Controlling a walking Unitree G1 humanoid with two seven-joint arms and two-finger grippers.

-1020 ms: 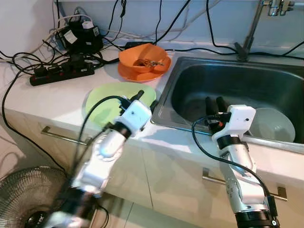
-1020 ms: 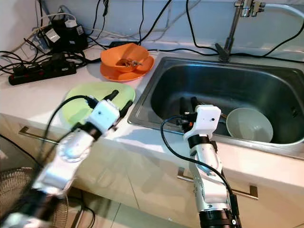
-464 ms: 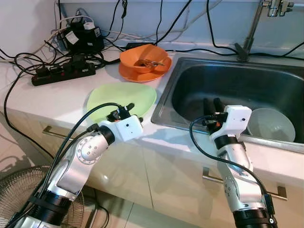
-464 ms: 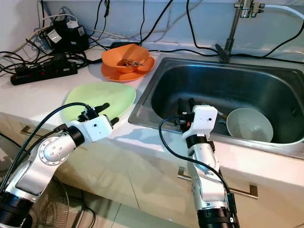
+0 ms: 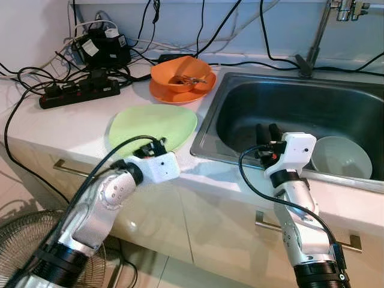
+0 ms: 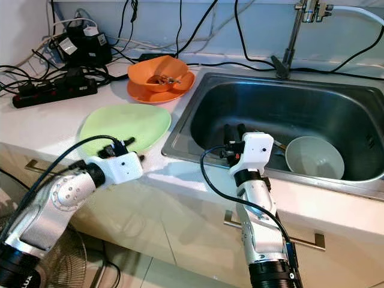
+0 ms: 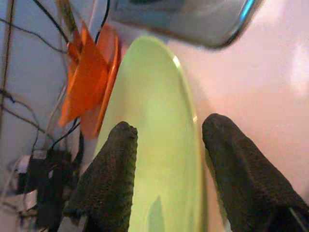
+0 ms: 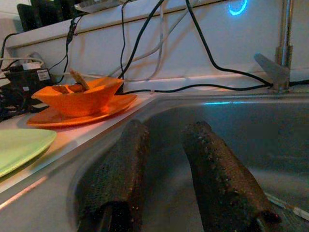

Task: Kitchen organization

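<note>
A light green plate (image 5: pixel 153 122) lies flat on the white counter, left of the sink. My left gripper (image 5: pixel 153 145) is low at the plate's near edge, open, and in the left wrist view its fingers (image 7: pixel 115 180) stand apart with the green plate (image 7: pixel 153 121) ahead between them. An orange bowl (image 5: pixel 180 71) with small items inside sits on an orange plate (image 5: pixel 174 92) behind it. My right gripper (image 5: pixel 267 129) hovers over the near rim of the steel sink (image 5: pixel 240 99), open and holding nothing. A pale bowl (image 5: pixel 342 157) rests in the sink to its right.
A black power strip (image 5: pixel 78 93), a charger and many cables crowd the counter's back left. The faucet (image 5: pixel 312 42) stands behind the sink. A fan (image 5: pixel 24 240) is on the floor at the left. Drawer handles run below the counter edge.
My left arm has dropped and pulled back, bringing its gripper from above the green plate down to the plate's near edge. The right gripper shifted slightly left.
</note>
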